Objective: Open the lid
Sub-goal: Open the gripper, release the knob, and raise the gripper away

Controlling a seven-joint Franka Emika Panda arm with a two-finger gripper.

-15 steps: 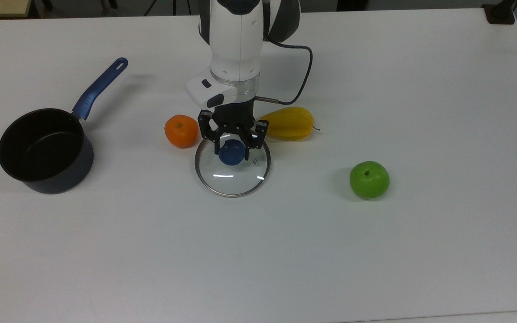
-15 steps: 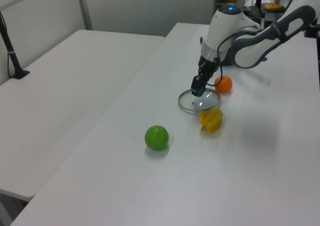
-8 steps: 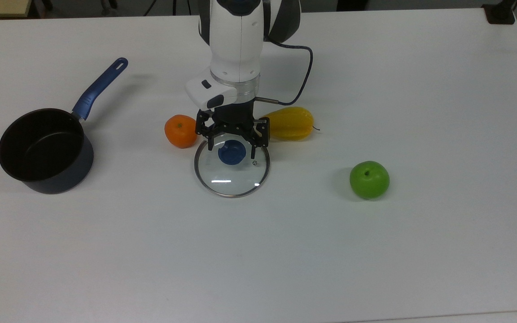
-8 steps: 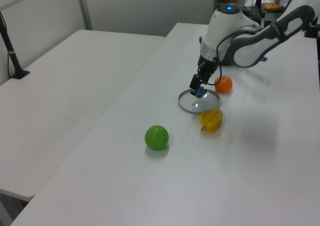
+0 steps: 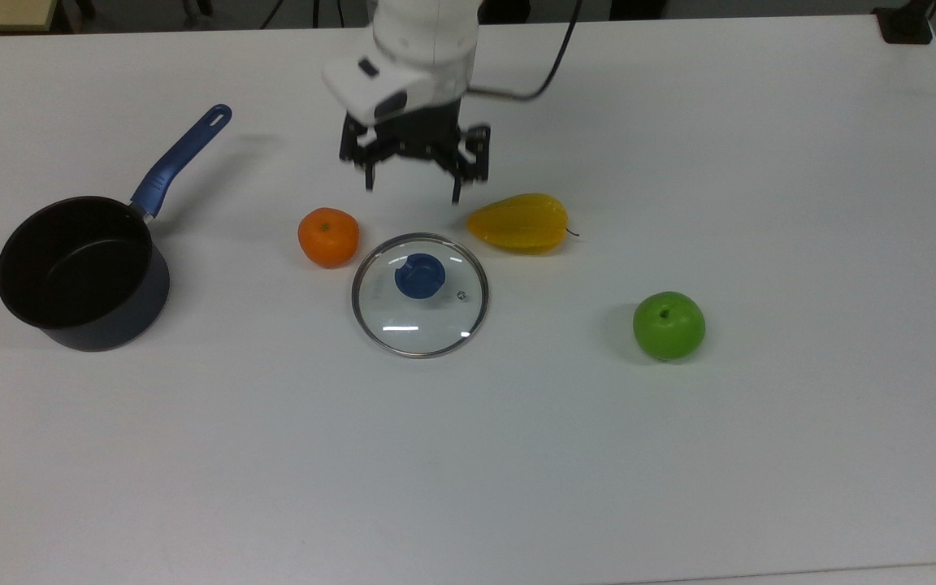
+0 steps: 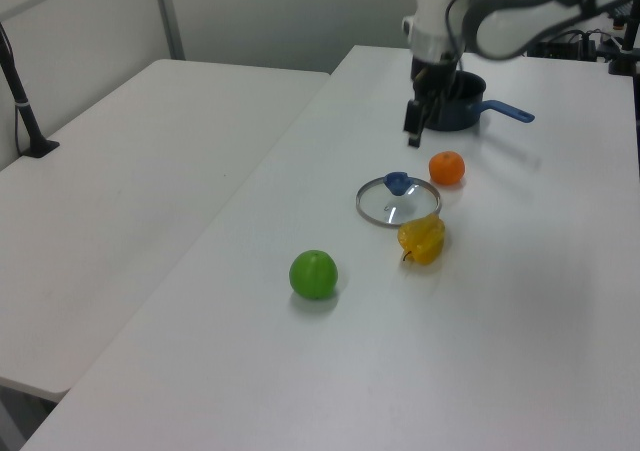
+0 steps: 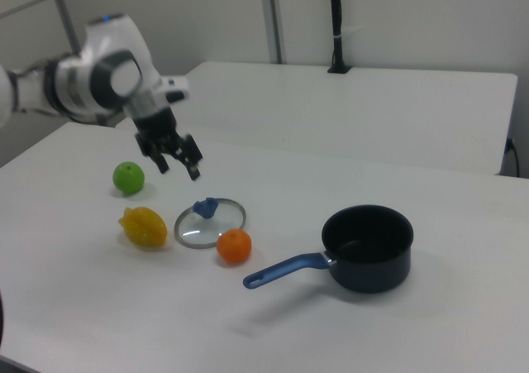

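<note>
The tool (image 5: 413, 188) hangs above the worktop (image 5: 760, 447) with fingers spread wide and nothing held, and below it the lid (image 5: 420, 295) lies flat, blue knob up, between the orange (image 5: 328, 237) and the yellow fruit (image 5: 519, 223), apart from the saucepan (image 5: 82, 272).

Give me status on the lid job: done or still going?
Looks done: the glass lid lies flat on the table, apart from the uncovered saucepan. In hand: nothing; the open gripper hangs above the table, empty. Nothing visibly left.
</note>
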